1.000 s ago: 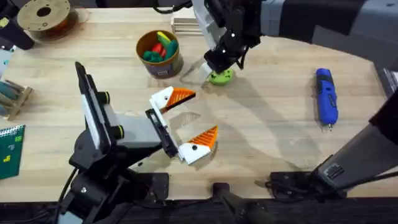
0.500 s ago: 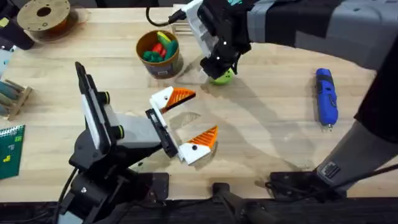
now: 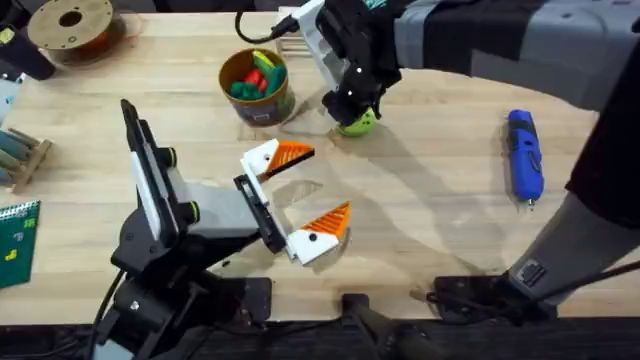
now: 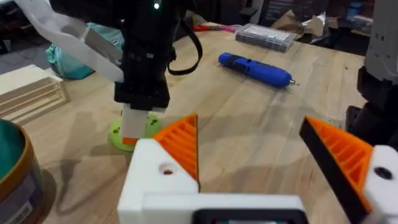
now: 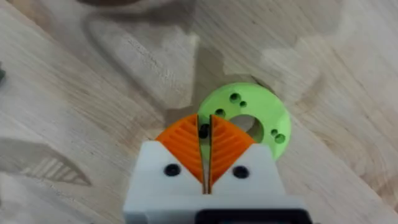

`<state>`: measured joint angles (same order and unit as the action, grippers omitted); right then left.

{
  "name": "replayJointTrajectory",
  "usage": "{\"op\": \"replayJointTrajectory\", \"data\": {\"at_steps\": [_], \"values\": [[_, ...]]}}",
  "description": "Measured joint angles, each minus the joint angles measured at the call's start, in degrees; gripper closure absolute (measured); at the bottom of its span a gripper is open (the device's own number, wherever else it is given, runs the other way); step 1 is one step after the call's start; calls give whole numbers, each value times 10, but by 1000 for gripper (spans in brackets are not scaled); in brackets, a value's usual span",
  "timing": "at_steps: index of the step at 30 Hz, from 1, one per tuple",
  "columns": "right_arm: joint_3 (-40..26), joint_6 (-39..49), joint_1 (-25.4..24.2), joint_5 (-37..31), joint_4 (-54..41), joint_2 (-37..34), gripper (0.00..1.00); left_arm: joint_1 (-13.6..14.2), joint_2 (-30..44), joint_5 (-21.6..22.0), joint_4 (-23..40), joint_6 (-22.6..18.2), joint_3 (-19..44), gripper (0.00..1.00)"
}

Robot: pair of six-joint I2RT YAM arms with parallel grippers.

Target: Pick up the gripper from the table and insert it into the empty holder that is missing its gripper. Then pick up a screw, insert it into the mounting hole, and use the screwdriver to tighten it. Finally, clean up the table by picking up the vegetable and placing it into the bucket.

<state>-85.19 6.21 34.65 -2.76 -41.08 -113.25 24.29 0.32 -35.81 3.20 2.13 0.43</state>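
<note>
My right gripper [image 3: 352, 108] hangs just over a bright green disc [image 3: 358, 123] at the table's far middle. In the right wrist view its orange pads [image 5: 186, 146] are shut on a small dark screw [image 5: 203, 131], right above the disc [image 5: 261, 121]. My left gripper [image 3: 328, 180] stands open near the table's middle, and both its white fingers [image 4: 163, 177] carry orange wedges. A loose gripper and a bare holder are out of view. The blue screwdriver [image 3: 525, 155] lies at the right. The ochre bucket [image 3: 262, 108] stands left of the disc, holding several coloured toy pieces, one of them dark green [image 3: 243, 90].
A tan filament spool [image 3: 70, 25] sits at the far left corner. A wooden rack [image 3: 20, 155] and a green board [image 3: 15, 240] lie along the left edge. Bare tabletop stretches between the disc and the screwdriver [image 4: 255, 68].
The right arm shifted slightly left over the green disc, then held still. The left arm has not moved.
</note>
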Motion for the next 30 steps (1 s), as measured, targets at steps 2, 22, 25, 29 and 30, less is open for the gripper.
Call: {"op": "replayJointTrajectory", "data": {"at_steps": [2, 22, 25, 29, 30], "values": [[0, -2, 1, 0, 0, 0, 950, 0, 0, 0, 0, 0, 0, 14], [-38, -4, 2, -9, -67, 20, 994, 0, 0, 0, 0, 0, 0, 14], [-62, -4, 3, -9, -86, 48, 994, 0, 0, 0, 0, 0, 0, 14], [-100, -4, 2, -3, -127, 92, 994, 0, 0, 0, 0, 0, 0, 14], [-110, -4, 2, 2, -139, 101, 994, 0, 0, 0, 0, 0, 0, 13]]}}
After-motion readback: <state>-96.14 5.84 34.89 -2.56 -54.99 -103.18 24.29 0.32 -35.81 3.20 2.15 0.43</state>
